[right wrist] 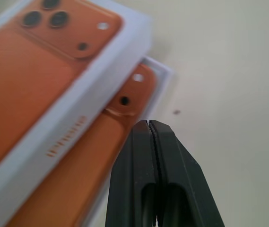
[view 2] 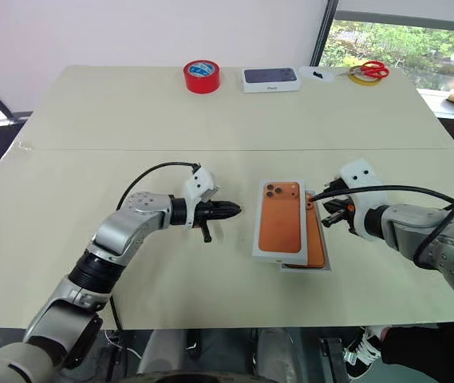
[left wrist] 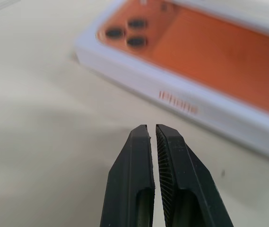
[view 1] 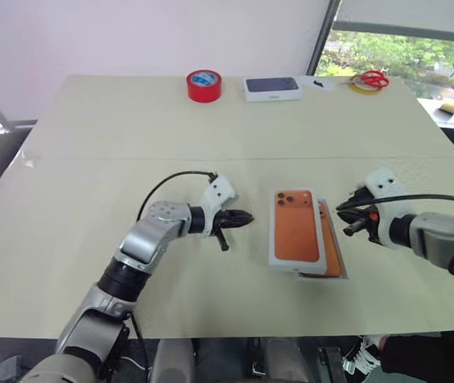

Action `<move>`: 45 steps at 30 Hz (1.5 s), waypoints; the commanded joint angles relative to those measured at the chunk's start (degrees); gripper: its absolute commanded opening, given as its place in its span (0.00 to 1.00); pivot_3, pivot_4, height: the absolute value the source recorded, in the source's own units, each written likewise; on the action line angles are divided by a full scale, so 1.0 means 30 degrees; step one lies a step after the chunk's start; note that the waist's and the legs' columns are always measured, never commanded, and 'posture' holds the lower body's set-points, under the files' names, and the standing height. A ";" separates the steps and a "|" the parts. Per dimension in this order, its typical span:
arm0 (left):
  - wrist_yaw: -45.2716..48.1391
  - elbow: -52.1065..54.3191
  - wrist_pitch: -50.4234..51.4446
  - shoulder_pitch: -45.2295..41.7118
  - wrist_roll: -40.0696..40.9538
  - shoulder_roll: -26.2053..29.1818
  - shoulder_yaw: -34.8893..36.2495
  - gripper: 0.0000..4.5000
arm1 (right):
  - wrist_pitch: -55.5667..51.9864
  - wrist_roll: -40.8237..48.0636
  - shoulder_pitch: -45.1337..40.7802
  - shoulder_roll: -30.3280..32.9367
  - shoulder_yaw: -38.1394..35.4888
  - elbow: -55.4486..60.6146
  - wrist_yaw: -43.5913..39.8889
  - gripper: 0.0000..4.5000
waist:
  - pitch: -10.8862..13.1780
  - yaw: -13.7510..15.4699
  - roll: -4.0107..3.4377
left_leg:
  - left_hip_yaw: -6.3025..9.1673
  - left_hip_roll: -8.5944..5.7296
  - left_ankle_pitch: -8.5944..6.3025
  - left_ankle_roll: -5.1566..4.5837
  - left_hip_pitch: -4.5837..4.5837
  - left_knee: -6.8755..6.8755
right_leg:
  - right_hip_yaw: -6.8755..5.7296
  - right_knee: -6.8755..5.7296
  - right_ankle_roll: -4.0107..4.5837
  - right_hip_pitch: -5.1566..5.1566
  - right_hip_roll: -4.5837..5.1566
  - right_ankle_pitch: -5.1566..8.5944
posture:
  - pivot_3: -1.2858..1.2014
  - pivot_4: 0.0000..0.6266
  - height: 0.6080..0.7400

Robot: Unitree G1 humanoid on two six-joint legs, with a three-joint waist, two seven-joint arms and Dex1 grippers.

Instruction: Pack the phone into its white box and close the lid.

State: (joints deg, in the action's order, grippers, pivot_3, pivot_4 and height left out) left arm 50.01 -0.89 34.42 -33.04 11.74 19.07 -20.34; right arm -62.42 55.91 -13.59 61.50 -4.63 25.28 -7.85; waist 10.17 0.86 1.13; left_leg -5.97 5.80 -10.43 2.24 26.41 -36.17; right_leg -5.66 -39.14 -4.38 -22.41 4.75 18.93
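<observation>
The lid [view 1: 297,230], white with an orange phone printed on its top, lies askew on the white box [right wrist: 161,72], shifted to the left and not seated. Along the lid's right side a strip of the copper-orange phone [view 1: 333,252] shows inside the box, its camera corner [right wrist: 127,94] uncovered. My left gripper [view 1: 245,217] is shut and empty, hovering just left of the lid and pointing at its long side [left wrist: 181,101]. My right gripper [right wrist: 148,124] is shut and empty too, just right of the box's far corner [view 1: 341,211].
At the table's far edge stand a red tape roll [view 1: 203,85], a dark-topped closed white box [view 1: 272,88] and red scissors [view 1: 369,79]. The cream table [view 1: 91,175] has a seam across its middle; its front edge runs just below the box.
</observation>
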 commanded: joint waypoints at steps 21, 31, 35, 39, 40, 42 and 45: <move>0.0869 0.0687 -0.1453 -0.1268 -0.0899 -0.3241 -0.2239 0.07 | -0.2240 -0.3372 0.1301 -0.1216 -0.1074 0.3108 -0.2704 0.00 | -0.0004 -0.0021 -0.0004 | 0.0002 -0.0007 0.0000 0.0000 -0.0004 -0.0005 | 0.0002 -0.0004 0.0001 0.0006 0.0005 0.0000 | 0.52 0.24 0.93; 0.0989 0.0084 -0.1823 -0.1616 -0.1130 -0.3660 -0.2336 0.07 | -0.2444 -0.4581 0.2287 -0.1340 -0.1728 0.3238 -0.3610 0.00 | -0.0006 -0.0024 -0.0008 | 0.0005 -0.0006 0.0001 0.0000 -0.0008 -0.0007 | 0.0001 -0.0005 0.0001 0.0011 0.0002 0.0000 | 0.52 0.24 0.93; 0.1005 -0.0106 -0.1961 -0.1625 -0.1249 -0.3696 -0.2406 0.07 | -0.2391 -0.5124 0.2334 -0.1358 -0.1674 0.3159 -0.3849 0.00 | -0.0007 -0.0026 -0.0008 | 0.0005 -0.0006 0.0001 0.0000 -0.0009 -0.0007 | 0.0002 -0.0005 0.0000 0.0012 0.0003 0.0000 | 0.52 0.24 0.93; 0.1069 -0.0172 -0.1989 -0.1476 -0.1381 -0.3486 -0.2487 0.07 | -0.2399 -0.5498 0.2196 -0.1485 -0.1596 0.3127 -0.4055 0.00 | -0.0007 -0.0023 -0.0008 | 0.0005 -0.0007 0.0001 0.0000 -0.0009 -0.0008 | 0.0002 -0.0006 0.0000 0.0013 0.0003 0.0000 | 0.52 0.24 0.93; 0.1076 -0.0222 -0.2001 -0.1450 -0.1415 -0.3445 -0.2480 0.07 | -0.2414 -0.5592 0.2134 -0.1527 -0.1562 0.3118 -0.4104 0.00 | -0.0007 -0.0024 -0.0009 | 0.0004 -0.0007 0.0001 0.0000 -0.0009 -0.0009 | 0.0002 -0.0006 0.0000 0.0013 0.0003 0.0000 | 0.52 0.24 0.93; 0.1078 -0.0285 -0.2011 -0.1384 -0.1468 -0.3360 -0.2424 0.07 | -0.2397 -0.5784 0.2077 -0.1579 -0.1512 0.3080 -0.4212 0.00 | -0.0007 -0.0024 -0.0009 | 0.0005 -0.0007 0.0001 0.0000 -0.0009 -0.0009 | 0.0001 -0.0006 0.0000 0.0013 0.0002 0.0000 | 0.52 0.24 0.93; 0.1058 -0.0312 -0.1968 -0.1286 -0.1441 -0.3264 -0.2322 0.07 | -0.2325 -0.6107 0.2095 -0.1610 -0.1451 0.3006 -0.4367 0.00 | -0.0007 -0.0025 -0.0009 | 0.0005 -0.0007 0.0001 0.0000 -0.0009 -0.0009 | 0.0001 -0.0006 0.0000 0.0014 0.0003 0.0000 | 0.52 0.24 0.93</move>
State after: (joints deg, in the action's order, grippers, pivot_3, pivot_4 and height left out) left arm 52.92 -2.85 29.68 -36.58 7.25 9.67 -27.39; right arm -70.24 38.27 -6.61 57.05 -8.42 32.26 -20.29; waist 10.15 0.78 1.10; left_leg -5.96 5.78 -10.42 2.24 26.38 -36.19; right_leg -5.66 -39.16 -4.38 -22.37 4.76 18.93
